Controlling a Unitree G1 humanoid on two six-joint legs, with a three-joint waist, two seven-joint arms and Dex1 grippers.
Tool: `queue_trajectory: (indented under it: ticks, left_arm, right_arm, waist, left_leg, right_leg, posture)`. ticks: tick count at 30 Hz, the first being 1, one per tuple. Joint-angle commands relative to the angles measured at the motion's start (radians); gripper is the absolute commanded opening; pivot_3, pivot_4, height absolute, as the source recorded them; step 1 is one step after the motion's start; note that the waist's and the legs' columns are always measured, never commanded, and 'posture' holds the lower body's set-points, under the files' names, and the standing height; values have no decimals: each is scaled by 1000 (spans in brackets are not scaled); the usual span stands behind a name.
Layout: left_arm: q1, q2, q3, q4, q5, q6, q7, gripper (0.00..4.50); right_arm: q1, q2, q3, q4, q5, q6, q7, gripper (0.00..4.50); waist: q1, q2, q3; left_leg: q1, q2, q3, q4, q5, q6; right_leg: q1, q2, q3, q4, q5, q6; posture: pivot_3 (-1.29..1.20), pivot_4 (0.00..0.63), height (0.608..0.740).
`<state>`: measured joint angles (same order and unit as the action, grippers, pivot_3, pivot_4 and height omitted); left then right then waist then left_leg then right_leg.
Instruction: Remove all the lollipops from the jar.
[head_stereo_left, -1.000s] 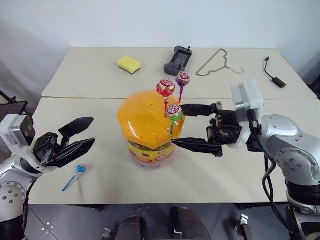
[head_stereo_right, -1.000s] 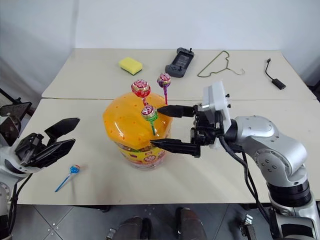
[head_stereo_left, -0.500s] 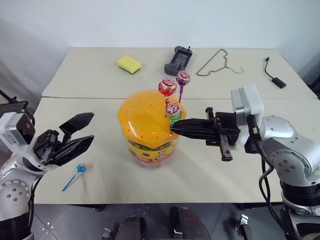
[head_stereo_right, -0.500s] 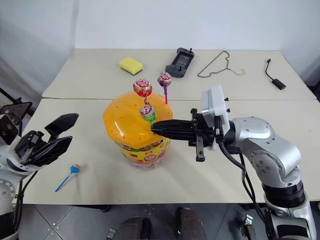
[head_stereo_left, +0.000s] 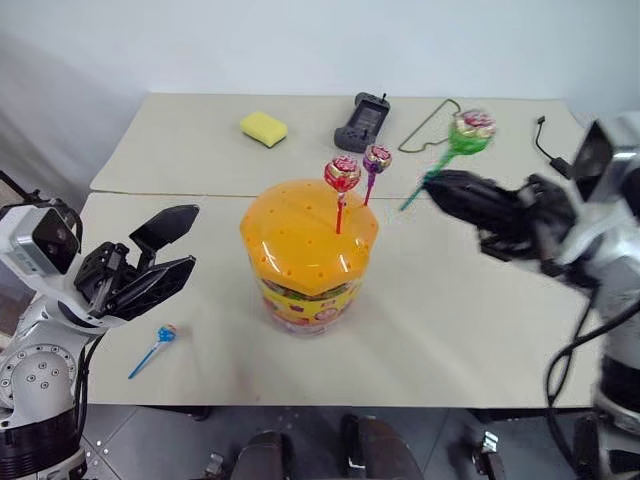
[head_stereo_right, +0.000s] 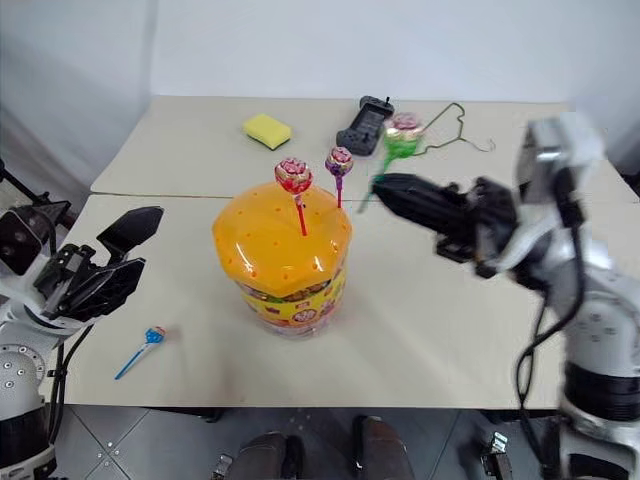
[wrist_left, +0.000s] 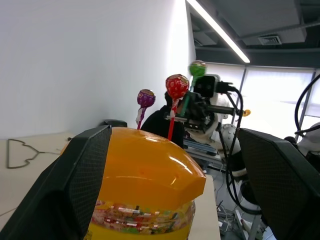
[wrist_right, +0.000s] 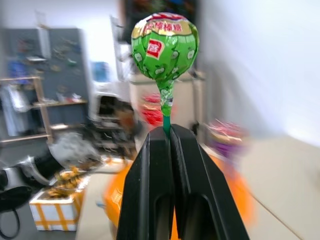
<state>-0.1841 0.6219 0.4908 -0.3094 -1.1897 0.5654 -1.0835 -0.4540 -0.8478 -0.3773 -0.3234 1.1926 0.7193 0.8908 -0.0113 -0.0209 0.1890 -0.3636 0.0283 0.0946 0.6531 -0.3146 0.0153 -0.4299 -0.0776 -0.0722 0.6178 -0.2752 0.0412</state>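
So the green lollipop (wrist_right: 164, 48) is out now. A second ago it was still stuck in the lid with the right gripper (head_stereo_left: 440, 186) open around its stick; now that gripper is clamped on the stick and has swung up and away to the right, well clear of the jar (head_stereo_left: 307, 250). The candy head points up and away from the fingertips, the stick slanting down into them.

The left gripper (head_stereo_left: 170, 252) hangs wide open with nothing in it, beside the jar on the left.

Two are left in the domed orange lid: the red lollipop (head_stereo_left: 341, 173) and the purple lollipop (head_stereo_left: 376, 157), both upright, sticks roughly vertical, on the far right part of the dome. My guess is the right arm is the nearer one for those. The blue lollipop (head_stereo_left: 163, 335) is already lying on the table (head_stereo_left: 450, 330), near the left gripper.
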Motion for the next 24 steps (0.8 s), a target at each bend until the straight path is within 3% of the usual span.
queue_trajectory:
  ticks: [1,4,7,11,12,14,20,24]
  left_arm:
    - [20,60,-13,-61,66,-27,-51,4251]
    - [38,100,-31,-74,114,-44,-91,4251]
    - [65,157,-59,-81,223,-105,-160,4251]
    - [81,166,-50,-103,196,-94,-159,4251]
    - [78,162,-43,-99,192,-94,-148,4251]
    - [74,154,-31,-101,184,-97,-130,4251]
    - [58,95,37,-91,62,-70,6,4251]
    - [59,42,63,-51,32,-73,73,4251]
  right_arm:
    - [119,-174,-55,166,-172,4,122,33]
    - [221,-278,10,275,-359,-45,147,33]
    - [276,-374,224,430,-711,-209,94,33]
    - [217,-316,321,599,-861,-343,92,33]
    - [223,-329,362,612,-877,-334,166,225]
    - [180,-283,364,708,-945,-540,153,698]
    - [120,-188,206,657,-694,-503,382,2707]
    - [82,-99,135,455,-521,-427,419,2707]
  waist:
    - [8,0,0]
    - [10,0,0]
    - [6,0,0]
    - [5,1,0]
    - [5,2,0]
    - [6,3,1]
    - [8,3,1]
    - [7,3,1]
  left_leg:
    - [-1,0,0,0,0,0]
    - [-2,0,1,0,0,1]
    - [-3,0,2,2,0,1]
    - [-4,1,2,5,0,1]
    - [-5,1,2,6,0,1]
    - [-4,1,2,7,0,0]
    - [-5,2,1,9,0,-1]
    - [-4,3,1,9,0,-1]
  right_leg:
    - [0,0,0,-1,0,0]
    - [-1,1,-1,-2,0,0]
    - [-2,2,0,-1,0,0]
    - [-3,3,0,0,0,0]
    - [-3,4,1,1,0,0]
    - [-3,4,1,2,0,0]
    - [-3,5,1,3,1,2]
    - [-2,4,1,4,1,2]
  posture:
    - [0,150,740]
    - [0,150,740]
    - [0,150,740]
    - [0,150,740]
    - [0,150,740]
    - [0,150,740]
    - [0,150,740]
    - [0,150,740]
